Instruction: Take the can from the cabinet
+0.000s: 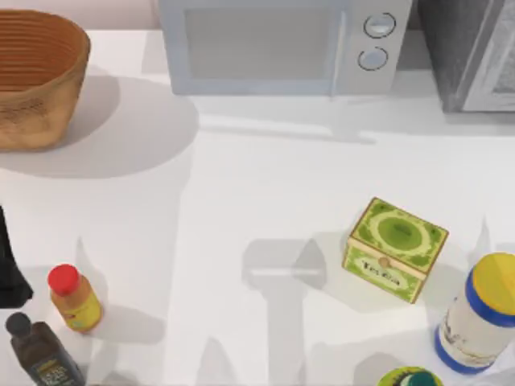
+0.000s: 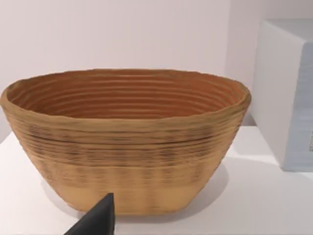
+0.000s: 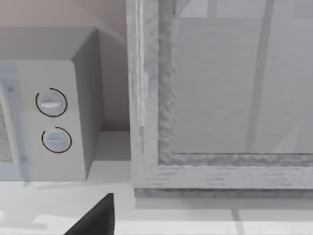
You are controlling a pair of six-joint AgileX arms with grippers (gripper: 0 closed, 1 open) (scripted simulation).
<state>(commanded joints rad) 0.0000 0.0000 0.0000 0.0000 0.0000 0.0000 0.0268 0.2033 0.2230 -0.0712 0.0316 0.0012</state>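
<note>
Cabinet (image 3: 220, 98): door shut, at the table's (image 1: 257, 185) far right beside the microwave (image 1: 282, 44), so you must open it before any can. Right end effector (image 3: 95, 218) faces that door; left end effector (image 2: 95, 220) faces the basket (image 2: 124, 142), idle; you cannot tell either's opening or any hold.

Rough mottled grey cabinet (image 3: 146, 98) frame, smooth pale door panel; ribbed woven-looking basket (image 2: 127, 147).

The left arm (image 1: 10, 265) is a matte black, blocky shape. Each wrist view shows one black, wedge-shaped fingertip (image 2: 98, 220) (image 3: 98, 218) tapering to a point, unmarked.
</note>
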